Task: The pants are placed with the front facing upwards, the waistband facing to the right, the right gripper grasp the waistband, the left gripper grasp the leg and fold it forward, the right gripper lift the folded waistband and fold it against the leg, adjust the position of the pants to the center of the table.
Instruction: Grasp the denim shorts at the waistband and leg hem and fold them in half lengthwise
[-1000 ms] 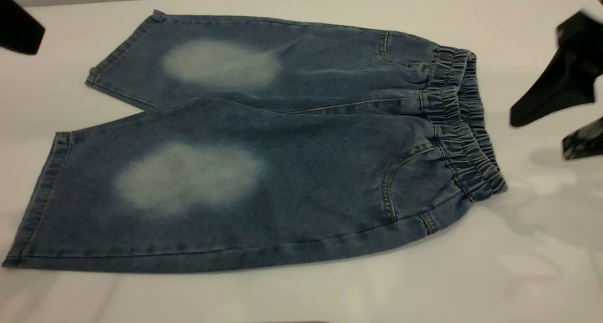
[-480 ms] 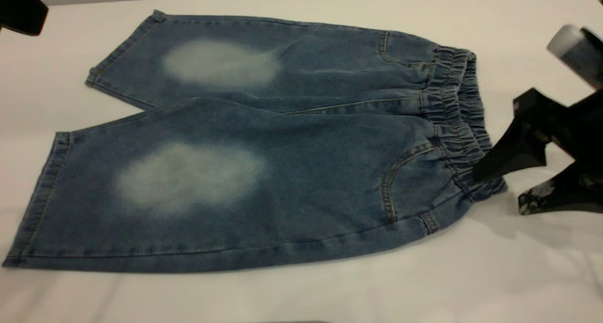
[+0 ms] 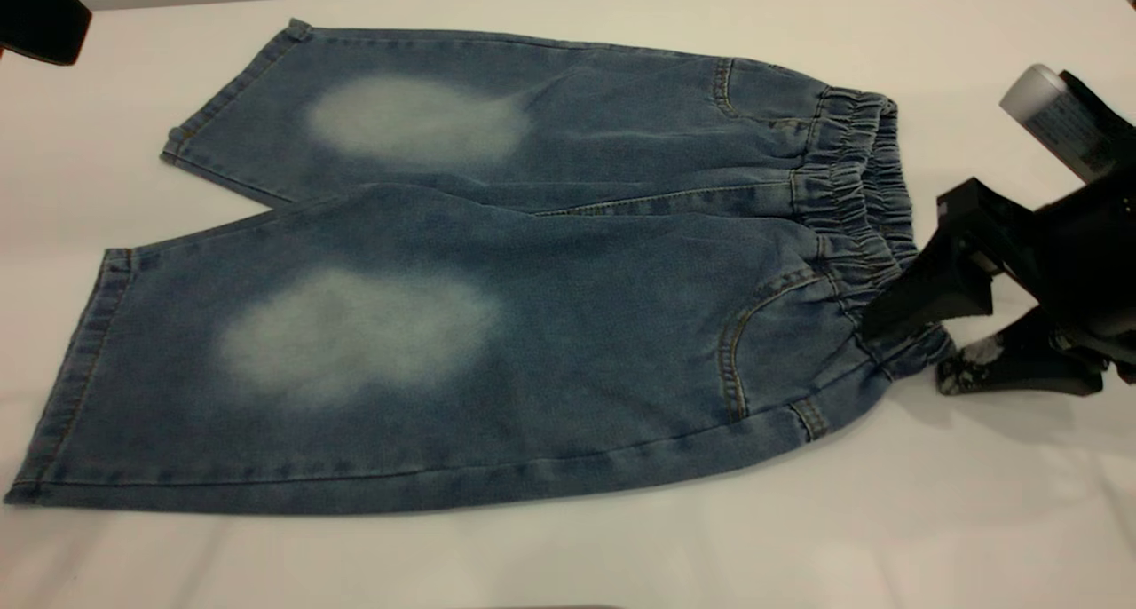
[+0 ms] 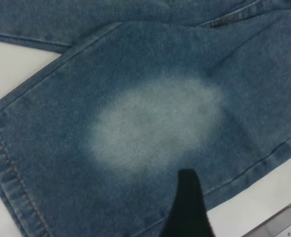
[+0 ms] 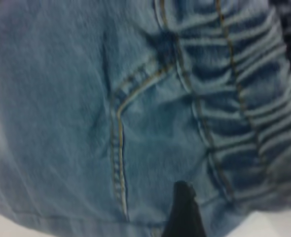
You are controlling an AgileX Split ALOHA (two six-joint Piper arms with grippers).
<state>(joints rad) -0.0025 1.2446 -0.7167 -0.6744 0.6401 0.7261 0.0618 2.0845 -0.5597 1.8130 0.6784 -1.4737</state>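
I see the black wedge-fingered right gripper [image 3: 901, 347] spread apart, 1 finger over and 1 beside the near end of the ruched denim waistband [image 3: 865, 214]. Faded blue denim pants [image 3: 497, 280] lie flat left of it; bare white table [image 3: 976, 502] behind. Left gripper [image 4: 187, 210]: I can't tell its state.

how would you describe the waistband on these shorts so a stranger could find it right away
Start at the short blue denim pants spread flat on the plain white table, and follow them to their right end. There the gathered elastic denim waistband runs as a narrow strip; unlike the smooth legs, it is tightly ruched, with the right hand at its near corner.
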